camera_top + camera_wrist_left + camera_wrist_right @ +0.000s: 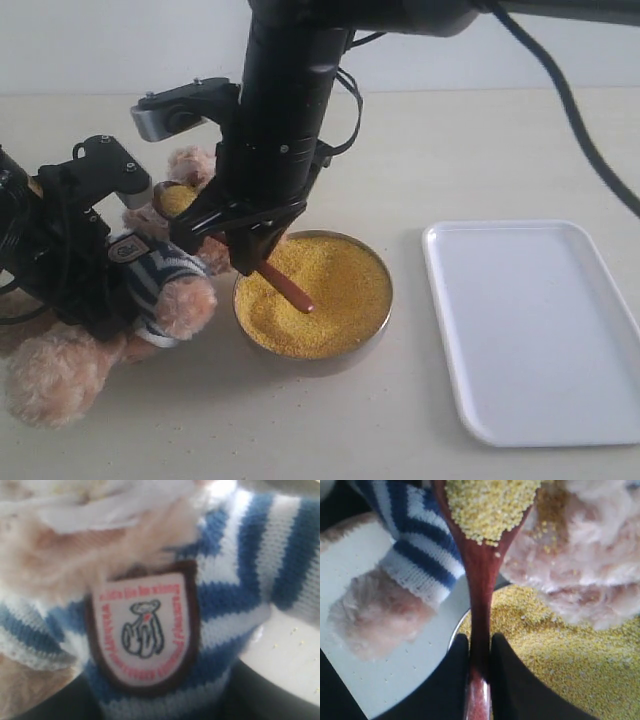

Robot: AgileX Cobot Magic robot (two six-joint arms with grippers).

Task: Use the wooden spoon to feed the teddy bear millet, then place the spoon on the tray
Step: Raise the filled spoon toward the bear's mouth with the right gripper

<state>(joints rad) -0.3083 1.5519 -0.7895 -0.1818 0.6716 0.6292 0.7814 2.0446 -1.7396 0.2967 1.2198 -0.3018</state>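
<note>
The teddy bear (165, 285) leans at the left in its striped shirt, badge (145, 630) close up in the left wrist view. My left gripper (118, 285) is shut on its body, with dark fingers (272, 695) either side of the shirt. My right gripper (255, 262) reaches across and is shut on the wooden spoon (288, 286) by its handle (480, 605). The spoon's bowl (490, 505) is heaped with millet and lies against the bear's white muzzle (585, 555). More millet (330, 290) fills the metal bowl (386, 300) below. The white tray (540, 330) lies at the right.
The bear's striped sleeve and paw (375, 615) hang beside the spoon handle, near the bowl's rim. Loose grains dot the table (295, 650) near the bear. The right arm's thick black column (285, 100) stands over the bowl, with a cable trailing to the right.
</note>
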